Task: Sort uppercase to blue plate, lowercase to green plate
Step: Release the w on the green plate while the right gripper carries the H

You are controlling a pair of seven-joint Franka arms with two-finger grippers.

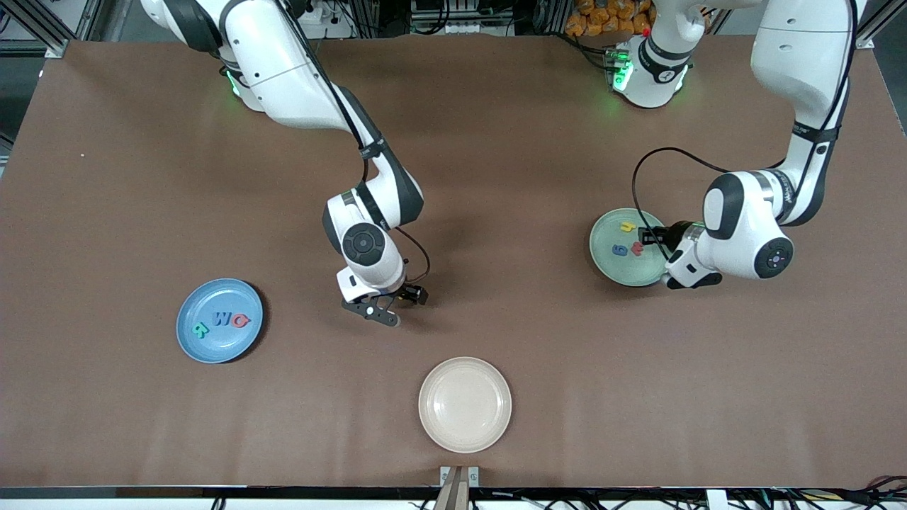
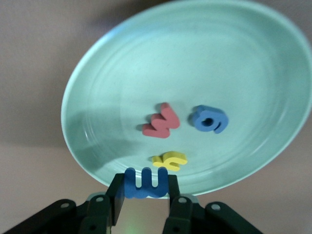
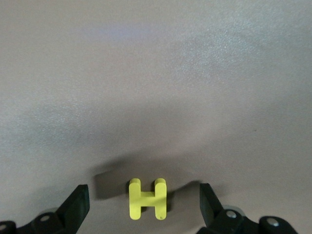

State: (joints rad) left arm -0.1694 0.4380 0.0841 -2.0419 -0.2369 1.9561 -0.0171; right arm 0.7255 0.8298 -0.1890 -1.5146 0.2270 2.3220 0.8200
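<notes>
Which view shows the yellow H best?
The right wrist view: the yellow H lies flat on the bare table between the open right gripper. The front view hides it under that gripper; the left wrist view misses it.

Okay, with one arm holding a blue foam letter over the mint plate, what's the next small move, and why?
Probably open the left gripper and let go of the blue foam letter m. It is pinched over the rim of the pale mint-green plate, where the red, blue and yellow lowercase letters already lie. The right gripper is open around the yellow foam capital H on the brown table.
</notes>
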